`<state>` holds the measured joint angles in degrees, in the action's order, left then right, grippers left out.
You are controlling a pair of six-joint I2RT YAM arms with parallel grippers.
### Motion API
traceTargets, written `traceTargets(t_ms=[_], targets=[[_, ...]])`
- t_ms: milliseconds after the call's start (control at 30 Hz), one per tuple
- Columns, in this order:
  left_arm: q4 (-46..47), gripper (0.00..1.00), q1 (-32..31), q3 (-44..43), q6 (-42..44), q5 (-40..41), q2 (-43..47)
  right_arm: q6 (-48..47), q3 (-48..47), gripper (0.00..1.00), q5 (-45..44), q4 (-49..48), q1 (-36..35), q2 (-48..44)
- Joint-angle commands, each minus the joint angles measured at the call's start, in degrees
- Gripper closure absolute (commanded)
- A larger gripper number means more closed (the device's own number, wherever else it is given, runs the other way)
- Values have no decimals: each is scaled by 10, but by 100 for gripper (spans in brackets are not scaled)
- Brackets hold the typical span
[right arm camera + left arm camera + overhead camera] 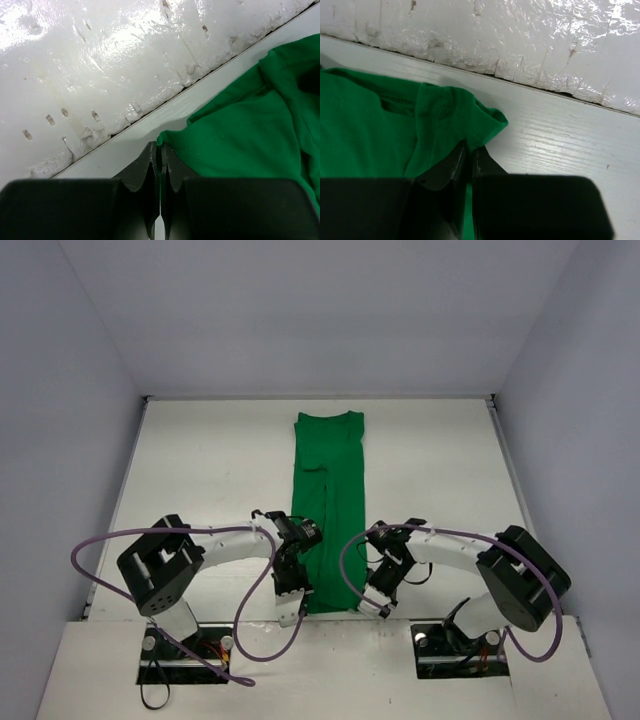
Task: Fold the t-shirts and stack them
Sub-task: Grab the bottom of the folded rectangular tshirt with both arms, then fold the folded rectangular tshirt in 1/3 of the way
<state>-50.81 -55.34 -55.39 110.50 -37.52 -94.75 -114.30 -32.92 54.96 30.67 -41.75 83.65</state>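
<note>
The bright-green t-shirt (330, 500) lies on the white table as a long narrow strip, folded lengthwise, running from the far middle toward me. My left gripper (292, 612) is shut on its near left corner; the left wrist view shows the green cloth (395, 135) pinched between the black fingers (451, 165). My right gripper (374, 606) is shut on the near right corner; the right wrist view shows the cloth (240, 140) caught between the fingertips (150, 162). Both corners sit low, at the near table edge.
A white raised lip (520, 45) runs along the near table edge just past both grippers; it also shows in the right wrist view (100, 65). Grey walls enclose the table at left, right and back. Purple cables (100, 540) loop off both arms.
</note>
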Motion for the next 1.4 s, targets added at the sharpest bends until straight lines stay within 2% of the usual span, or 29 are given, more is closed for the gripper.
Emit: traceTargets(t_ms=[0,267,400,500,667,700,833,1033,1233,1367], targets=[[-10,100,19,5,-25,-49,52,-259,10,100,-71,10,-3,-46],[-9,100,75,40,-136,-147,214,-62,-13,100,-15,8,29,-202],[-8,100,88,43,-193,-180,248,14,-35,100,21,8,61,-217],[-9,100,120,13,-252,-215,228,77,-63,100,48,7,95,-183],[-9,100,231,-68,-352,-291,131,138,-149,100,66,6,164,-77],[-9,100,257,-115,-395,-325,99,176,-196,100,69,7,177,-31],[-10,100,329,-219,-444,-377,-7,250,-312,100,114,7,232,83],[-10,100,391,-410,-550,-404,-175,272,-424,100,128,6,259,200],[-10,100,417,-544,-618,-393,-309,280,-477,100,117,5,280,292],[-10,100,419,-584,-628,-381,-359,303,-524,100,121,4,293,342]])
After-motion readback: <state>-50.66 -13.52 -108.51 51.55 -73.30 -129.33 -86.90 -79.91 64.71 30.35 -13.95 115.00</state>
